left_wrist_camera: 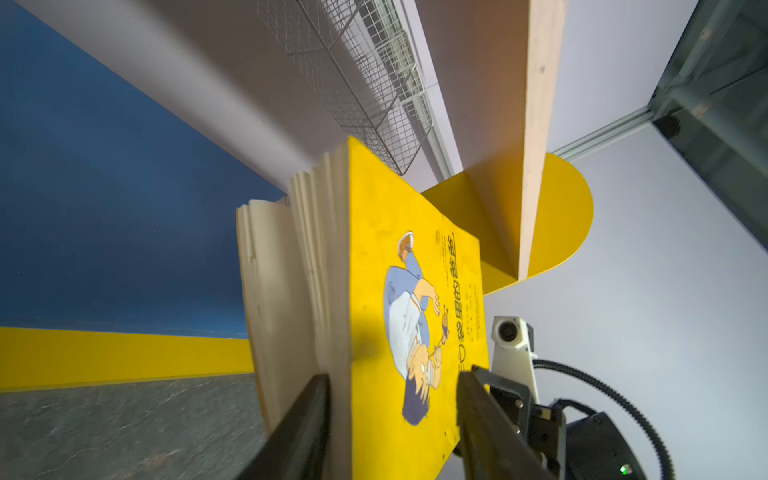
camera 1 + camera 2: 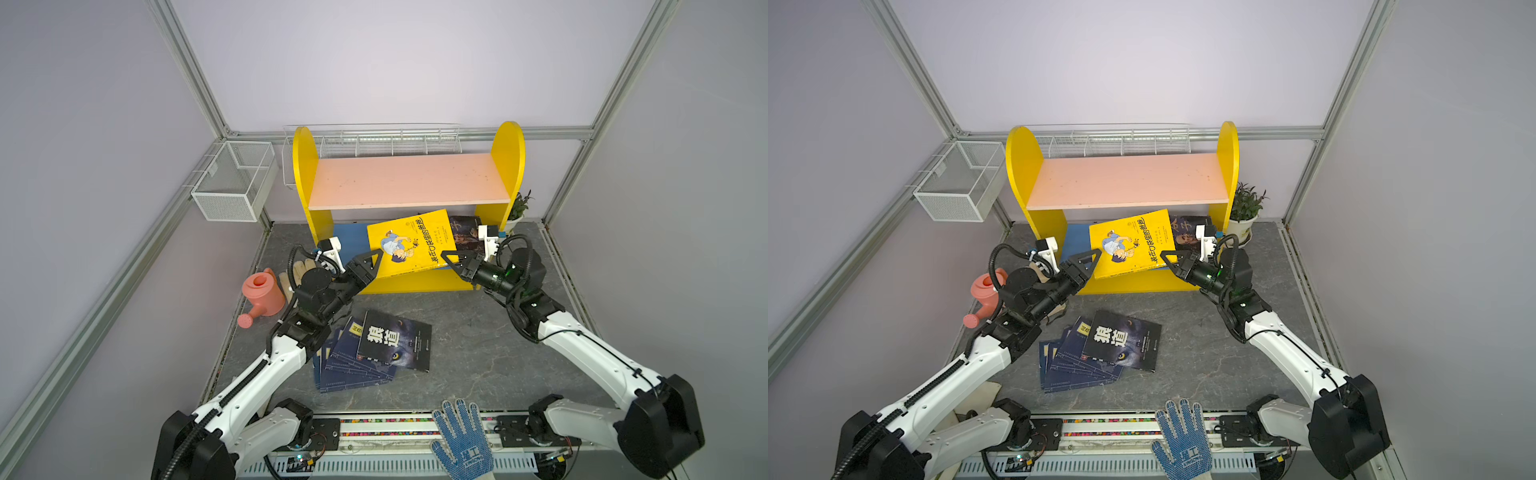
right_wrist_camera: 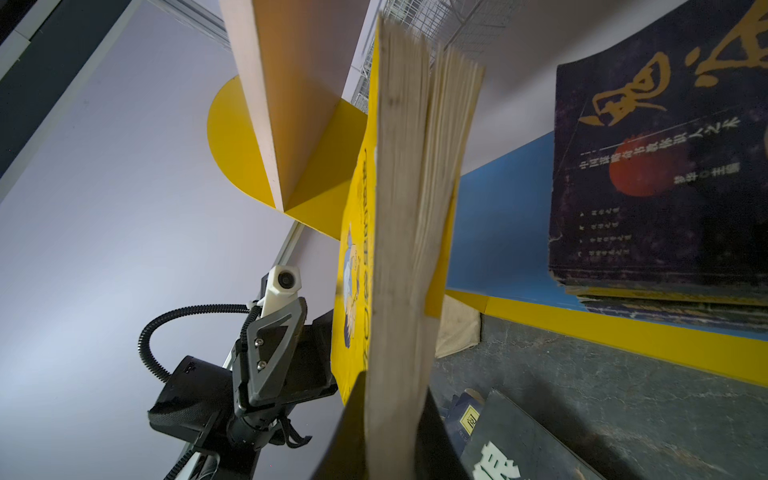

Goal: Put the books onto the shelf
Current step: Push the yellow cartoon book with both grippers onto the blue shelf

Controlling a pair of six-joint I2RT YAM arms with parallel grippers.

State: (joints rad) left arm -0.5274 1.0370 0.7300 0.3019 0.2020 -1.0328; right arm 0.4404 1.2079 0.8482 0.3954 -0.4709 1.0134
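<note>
yellow book tilts over the near edge of the shelf; right gripper pinches its right edge, left gripper stands spread around its left edge.

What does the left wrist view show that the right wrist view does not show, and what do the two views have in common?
Only the left wrist view: the right arm's wrist camera and the cover's cartoon boy, nearly whole. Only the right wrist view: the left arm's wrist camera, a dark book with gold characters lying over the blue board, and the black book on the table. Both: the yellow book with fanned pages, the blue board, the pink board edge-on, a yellow side panel.
</note>
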